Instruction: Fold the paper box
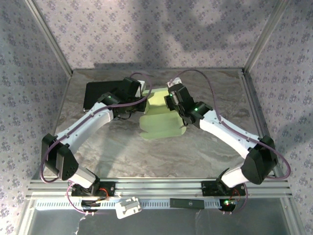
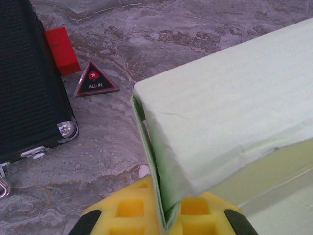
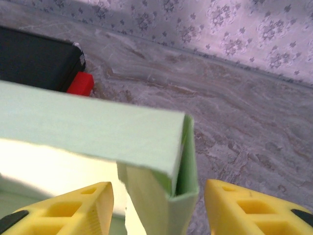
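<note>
The paper box (image 1: pixel 159 120) is pale yellow-green, partly folded, and sits at the middle of the table between both arms. My left gripper (image 1: pixel 143 94) holds its left end. In the left wrist view the yellow fingers (image 2: pixel 128 208) are shut on a thin upright wall of the box (image 2: pixel 225 112), pinched at the left gripper (image 2: pixel 168 215). My right gripper (image 1: pixel 171 102) is at the box's far right end. In the right wrist view the right gripper (image 3: pixel 157 196) stands open, and the folded end wall of the box (image 3: pixel 98 132) rises between the fingers without touching them.
A black rectangular case (image 1: pixel 100 93) lies at the back left, close to the left gripper. Beside the case (image 2: pixel 24 73) are a red block (image 2: pixel 62 50) and a triangular "ALL IN" chip (image 2: pixel 94 80). Patterned walls enclose the marbled table (image 1: pixel 210 142).
</note>
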